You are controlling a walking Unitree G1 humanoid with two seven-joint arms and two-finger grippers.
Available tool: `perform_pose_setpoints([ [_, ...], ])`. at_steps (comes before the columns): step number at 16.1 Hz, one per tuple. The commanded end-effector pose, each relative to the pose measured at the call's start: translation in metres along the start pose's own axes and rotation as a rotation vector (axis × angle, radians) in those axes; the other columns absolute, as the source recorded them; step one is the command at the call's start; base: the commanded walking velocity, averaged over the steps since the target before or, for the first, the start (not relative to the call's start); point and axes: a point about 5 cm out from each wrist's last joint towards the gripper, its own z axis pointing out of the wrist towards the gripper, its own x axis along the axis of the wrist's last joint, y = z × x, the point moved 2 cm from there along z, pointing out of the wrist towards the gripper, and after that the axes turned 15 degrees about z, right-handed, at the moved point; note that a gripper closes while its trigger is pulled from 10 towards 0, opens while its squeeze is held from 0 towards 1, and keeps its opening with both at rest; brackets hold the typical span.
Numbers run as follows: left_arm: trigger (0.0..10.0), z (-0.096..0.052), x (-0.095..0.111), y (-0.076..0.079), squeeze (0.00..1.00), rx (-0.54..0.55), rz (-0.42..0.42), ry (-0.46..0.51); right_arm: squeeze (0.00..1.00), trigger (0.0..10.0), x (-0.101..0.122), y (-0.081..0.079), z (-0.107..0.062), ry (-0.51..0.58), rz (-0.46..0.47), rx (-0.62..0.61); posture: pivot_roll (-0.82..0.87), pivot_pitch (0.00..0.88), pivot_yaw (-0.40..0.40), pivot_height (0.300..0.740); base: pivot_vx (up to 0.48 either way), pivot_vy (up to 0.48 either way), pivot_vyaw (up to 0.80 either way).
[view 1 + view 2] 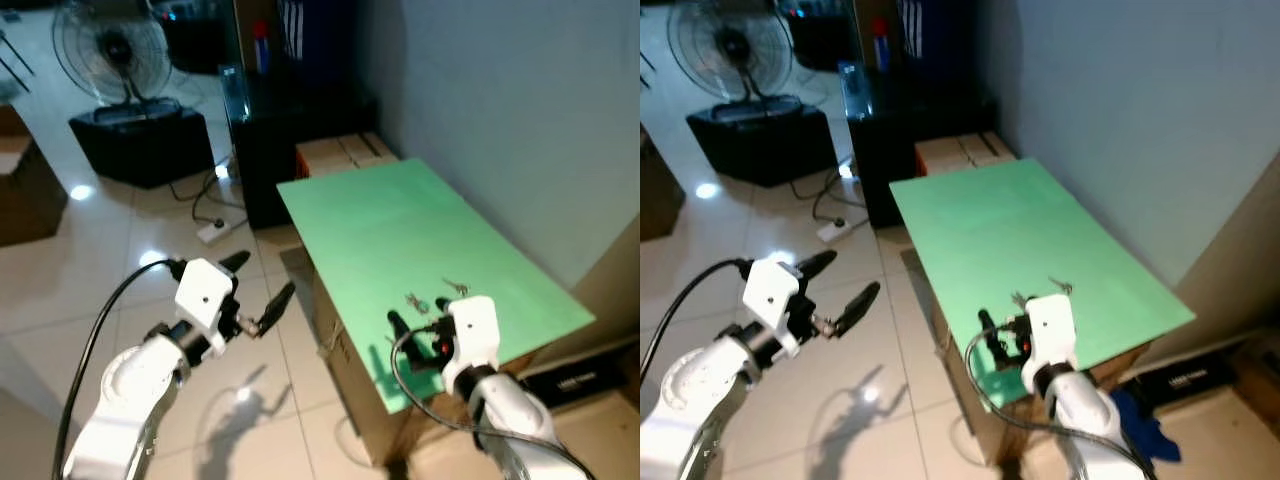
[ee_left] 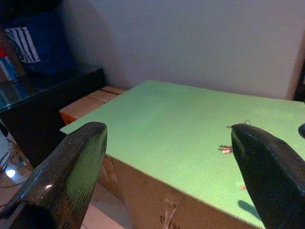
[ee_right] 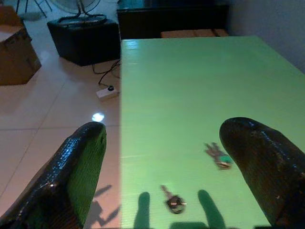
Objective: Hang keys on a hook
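The keys [image 3: 175, 202] lie on the green bench [image 3: 181, 90], just ahead of the right end effector [image 3: 171, 162], whose fingers are spread wide. The left end effector [image 1: 262, 292], also spread, hangs over the floor, farther off.

Green-topped desk [image 1: 400, 215] stands against a plain pale wall [image 1: 500, 100]; its side is brown, like cardboard. Beyond the desk's far end, touching the wall: cardboard boxes [image 1: 345, 152], then a dark cabinet [image 1: 290, 120]. Floor [image 1: 120, 260] of glossy pale tiles, showing bright light reflections. Left of the cabinet, a fan [image 1: 110, 50] sits on a black box [image 1: 140, 140]. A white power strip [image 1: 213, 231] with cable lies on the floor near the cabinet.
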Motion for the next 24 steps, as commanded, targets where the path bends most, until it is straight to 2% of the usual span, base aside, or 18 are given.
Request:
perform_pose_setpoints([
  [1, 10.0, 0.003, 0.002, -0.003, 0.00, 0.004, 0.021, 0.002, 0.00, 10.0, 0.000, 0.005, -0.001, -0.006, -0.004, -0.018, -0.04, 0.000, 0.056, 0.740, 0.000, 0.000, 0.00],
  [3, 10.0, 0.003, 0.002, -0.004, 0.00, 0.007, 0.040, 0.006, 0.00, 10.0, 0.000, 0.004, 0.000, -0.009, -0.005, -0.016, -0.04, 0.000, 0.055, 0.740, 0.000, 0.000, 0.00],
  [7, 10.0, 0.004, 0.004, -0.003, 0.00, -0.005, 0.037, 0.029, 0.00, 10.0, 0.000, 0.004, 0.001, -0.016, -0.010, -0.010, -0.04, 0.000, 0.054, 0.740, 0.134, 0.000, -0.64],
  [13, 10.0, 0.003, 0.004, -0.001, 0.00, -0.021, 0.029, 0.034, 0.00, 10.0, -0.001, 0.004, 0.001, -0.018, -0.015, -0.009, -0.04, 0.000, 0.054, 0.740, 0.291, 0.000, 0.00],
  [16, 10.0, 0.002, 0.004, 0.000, 0.00, -0.030, 0.026, 0.035, 0.00, 10.0, -0.002, 0.003, 0.001, -0.025, -0.015, -0.004, -0.04, 0.000, 0.052, 0.740, 0.294, 0.000, -0.80],
  [19, 10.0, 0.001, 0.003, 0.002, 0.00, -0.044, 0.023, 0.034, 0.00, 10.0, -0.003, 0.003, 0.000, -0.025, -0.015, -0.004, -0.04, 0.000, 0.055, 0.740, 0.290, 0.000, 0.00],
  [24, 10.0, -0.002, 0.003, 0.010, 0.00, -0.108, 0.010, 0.042, 0.00, 10.0, -0.004, 0.001, 0.000, -0.026, -0.012, 0.002, -0.04, 0.000, 0.057, 0.740, 0.000, 0.000, 0.00],
])
